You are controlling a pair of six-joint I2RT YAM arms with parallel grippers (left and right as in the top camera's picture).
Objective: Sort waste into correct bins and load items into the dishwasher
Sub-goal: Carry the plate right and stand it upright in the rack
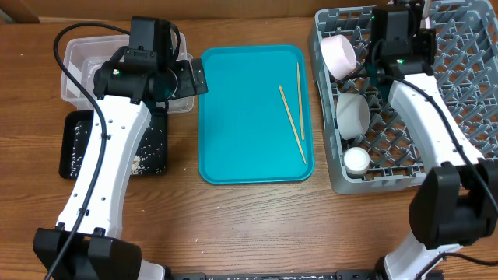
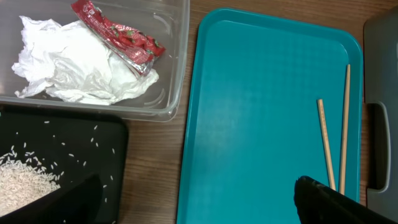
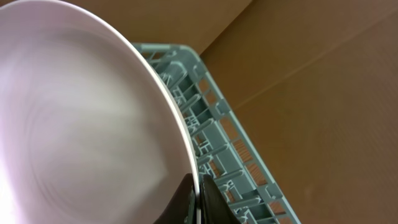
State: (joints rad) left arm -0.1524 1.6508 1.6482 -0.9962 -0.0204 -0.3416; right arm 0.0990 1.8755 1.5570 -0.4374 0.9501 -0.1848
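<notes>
Pinches a round pale-pink plate [image 3: 81, 124] by its rim with the right gripper [image 3: 198, 200], dark fingers [image 3: 212, 205] clenched on the thin edge. Holds the plate at the far side of the large square grey plastic dish rack [image 1: 459, 70], close to its lattice wall. Looks smooth, glossy and bare across the plate's face.

Spreads the left gripper [image 2: 196, 186] wide, released, grasping nothing, above the right end of a clear plastic tub, just beyond a shallow black rectangular tray [image 2: 93, 137] on the left and beside a teal serving tray [image 2: 261, 93] on the right.

In the black tray, loose whitish rice grains [image 2: 22, 180]. Just beyond it, in the clear plastic rectangular tub [image 2: 177, 74], a crumpled white tissue [image 2: 74, 62] under a crinkled red snack wrapper [image 2: 118, 34]. On the right half of the teal tray, two thin wooden chopsticks [image 1: 292, 123], close together.
</notes>
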